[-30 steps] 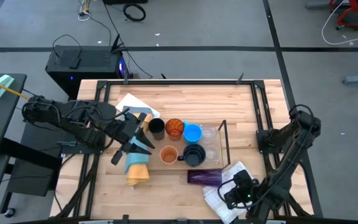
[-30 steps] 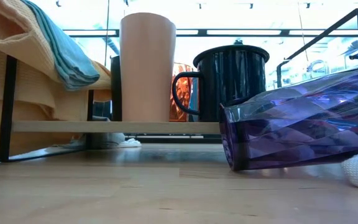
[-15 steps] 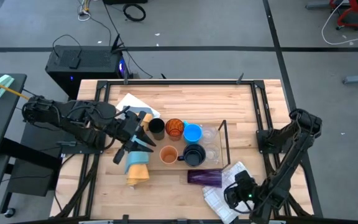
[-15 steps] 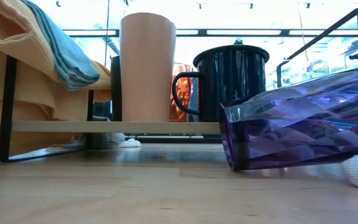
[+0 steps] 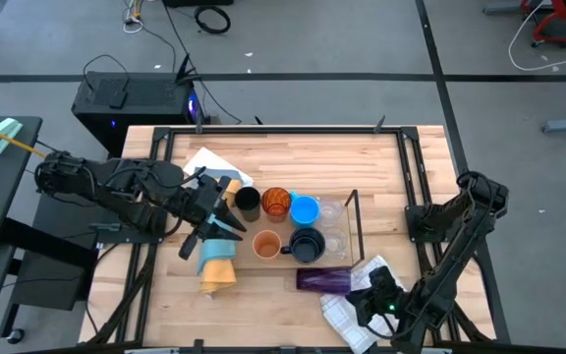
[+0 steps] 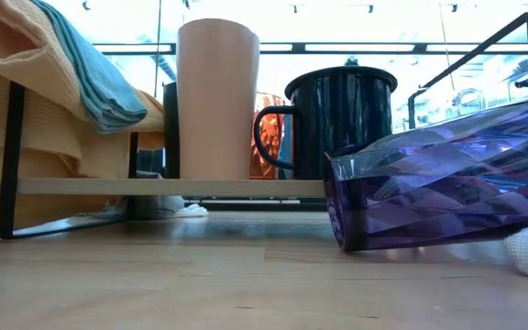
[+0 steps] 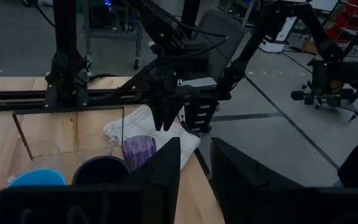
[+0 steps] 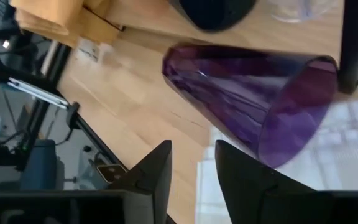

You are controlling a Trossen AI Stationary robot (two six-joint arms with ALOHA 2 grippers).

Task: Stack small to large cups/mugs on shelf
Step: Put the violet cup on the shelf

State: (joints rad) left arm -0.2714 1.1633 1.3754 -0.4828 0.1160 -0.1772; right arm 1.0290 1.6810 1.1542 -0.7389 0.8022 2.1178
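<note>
**Purple tumbler lies off the rack; both claws empty**

Your right gripper [image 5: 373, 295] hangs low over the near right part of the table, above a white cloth [image 5: 347, 313]. In its wrist view the two dark fingers [image 8: 148, 183] stand slightly spread with a narrow gap between them, and they pinch nothing. The purple translucent tumbler [image 8: 247, 106] lies on its side just ahead of them, apart from the fingertips, its open mouth toward the white cloth.

Your left gripper [image 5: 219, 211] sits at the left end of the shelf [image 5: 354, 211], beside the black cup [image 5: 248, 201]. Its fingers [image 7: 160, 171] are likewise a little apart and hold nothing.

The surface is a pale wooden table [image 5: 293, 157] in a black frame, on a grey floor with cables. A dark box [image 5: 131, 103] stands behind the table, and white paper [image 5: 209, 163] lies on the wood behind the left gripper. A rolled yellow-and-blue cloth [image 5: 216, 264] rests at the shelf's left end.

You can count seven pieces standing on the shelf: the black cup, one amber cup [image 5: 276, 204], one bright blue cup [image 5: 305, 209], one peach cup [image 5: 266, 244], one dark handled mug [image 5: 307, 245] and two clear glasses [image 5: 332, 210]. The one purple tumbler lies on the table just in front of the shelf.
</note>
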